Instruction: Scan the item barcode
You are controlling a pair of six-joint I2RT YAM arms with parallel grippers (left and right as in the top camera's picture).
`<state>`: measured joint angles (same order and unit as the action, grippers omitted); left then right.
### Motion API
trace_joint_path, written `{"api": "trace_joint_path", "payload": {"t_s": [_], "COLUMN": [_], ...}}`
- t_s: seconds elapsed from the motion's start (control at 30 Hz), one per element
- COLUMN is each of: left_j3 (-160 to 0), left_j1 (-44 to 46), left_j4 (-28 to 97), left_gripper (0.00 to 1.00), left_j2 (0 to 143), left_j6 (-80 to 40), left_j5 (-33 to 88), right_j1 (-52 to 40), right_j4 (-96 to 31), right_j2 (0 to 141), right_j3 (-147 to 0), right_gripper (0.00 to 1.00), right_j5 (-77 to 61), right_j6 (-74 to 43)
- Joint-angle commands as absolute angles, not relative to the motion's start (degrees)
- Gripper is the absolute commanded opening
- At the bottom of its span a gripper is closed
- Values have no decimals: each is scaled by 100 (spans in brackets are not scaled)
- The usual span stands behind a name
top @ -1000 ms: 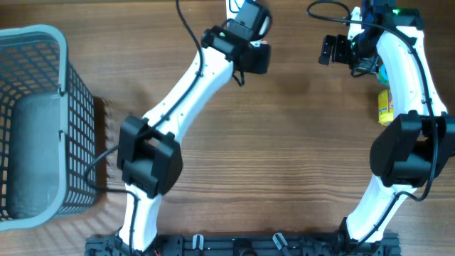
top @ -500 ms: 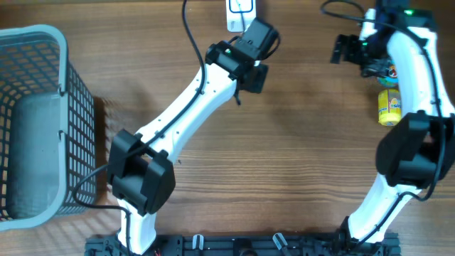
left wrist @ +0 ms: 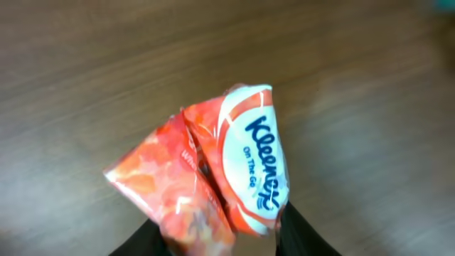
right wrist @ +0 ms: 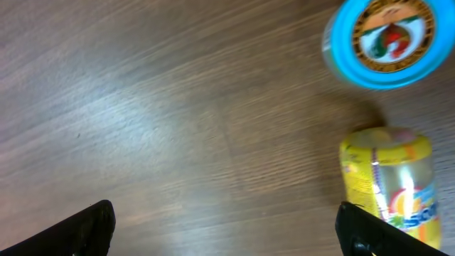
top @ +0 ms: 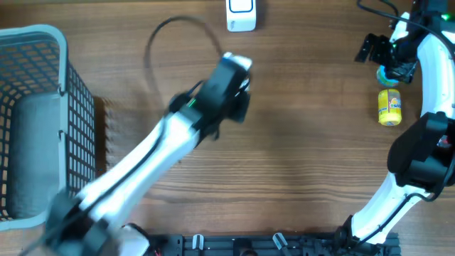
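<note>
An orange and white Kleenex tissue pack (left wrist: 234,171) fills the left wrist view, pinched at its lower end between the black fingers of my left gripper (left wrist: 224,238), which is shut on it. From overhead the left arm is motion-blurred, with my left gripper (top: 238,107) over the table's middle and the pack hidden under it. A white scanner (top: 241,14) stands at the far edge. My right gripper (top: 371,48) is open at the far right, with bare wood between its fingers (right wrist: 224,231).
A grey mesh basket (top: 64,43) takes up the left side. A yellow drink can (top: 389,107) (right wrist: 387,178) lies on its side at the right. A blue-lidded container (top: 387,73) (right wrist: 384,39) stands just beyond it, close to the right gripper.
The left arm has swung away from the scanner, toward the front left, carrying the tissue pack. The right gripper has drifted right, toward the can and the blue lid.
</note>
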<state>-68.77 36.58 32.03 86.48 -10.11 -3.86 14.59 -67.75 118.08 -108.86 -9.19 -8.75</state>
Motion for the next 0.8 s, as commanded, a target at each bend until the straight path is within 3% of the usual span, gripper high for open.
{"api": "trace_joint_path", "payload": {"t_s": [0.0, 0.2, 0.6, 0.63, 0.67, 0.7, 0.77], "left_j3": [-5398, -3929, -3778, -3778, -3778, -3778, -3778], "left_j1": [3653, 3656, 4228, 4265, 4289, 4305, 4309], "left_j4": [2250, 941, -1546, -1664, -1708, -1693, -1649], "left_gripper": [43, 48, 56, 64, 88, 100, 100], "left_j2": [7223, 7037, 9212, 9325, 9395, 9424, 9411], "left_j6": [-1223, -1957, -2696, -2768, -2773, -2773, -2768], "left_j5": [362, 1219, 1481, 1479, 1479, 1479, 1479], "right_j1": [1358, 1332, 1330, 1330, 1330, 1330, 1323], "right_j4": [-7030, -7540, -7762, -7743, -7734, -7725, -7723], "right_j2": [11917, 11917, 11917, 11917, 11917, 11917, 11917], "right_j3": [-10954, -10954, -10954, -10954, -10954, -10954, -10954], "right_gripper": [100, 100, 100, 100, 100, 100, 100], "right_j5": [-1155, -1806, -2161, -2185, -2213, -2248, -2283], "right_j6": [-790, -740, -749, -751, -751, -746, -742]}}
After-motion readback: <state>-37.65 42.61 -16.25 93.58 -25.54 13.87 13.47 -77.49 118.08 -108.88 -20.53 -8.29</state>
